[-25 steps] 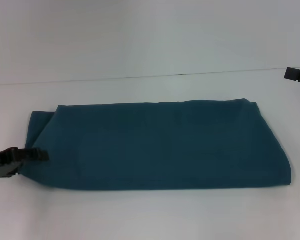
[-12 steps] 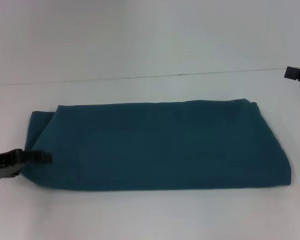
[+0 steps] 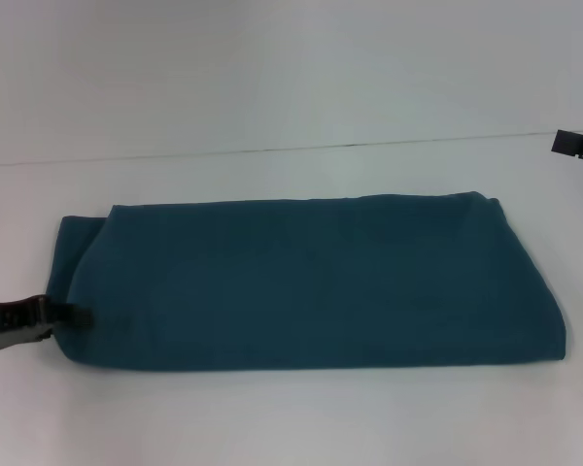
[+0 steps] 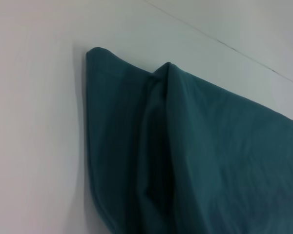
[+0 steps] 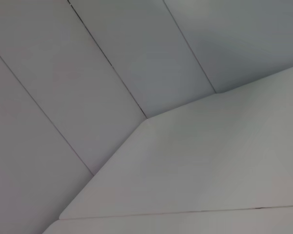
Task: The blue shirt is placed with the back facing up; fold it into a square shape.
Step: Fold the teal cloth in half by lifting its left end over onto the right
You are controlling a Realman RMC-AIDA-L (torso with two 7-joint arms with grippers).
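The white table [image 3: 291, 417] is a smooth, matte surface that fills most of the head view, with a thin dark seam running across it behind the cloth. On it lies the blue shirt [image 3: 311, 286], a soft, matte, dark teal fabric with no print, already folded into a long band that stretches across the middle of the table, from near the left edge almost to the right edge. Its far edge is fairly straight, its right end rounds off in a thick fold, and its left end steps out into a narrower flap. In the left wrist view the shirt [image 4: 210, 161] shows that left end close up: two rounded corners of doubled cloth with a deep shadowed crease running between them, and the fabric lying slack against the table [image 4: 34, 122].

The left gripper [image 3: 73, 315] sits low at the shirt's near left corner, its dark tip touching the cloth edge; it looks as if the tip is tucked at the hem, though whether the fingers pinch the fabric or stand apart cannot be told. The right gripper [image 3: 576, 145] shows only as a small black piece at the right border, well clear of the shirt, its fingers unreadable.

Compared with half a second ago, the left gripper has drawn back slightly toward the left and sits a little lower; the shirt's near left edge has shifted slightly to the right, and the right gripper is unchanged.
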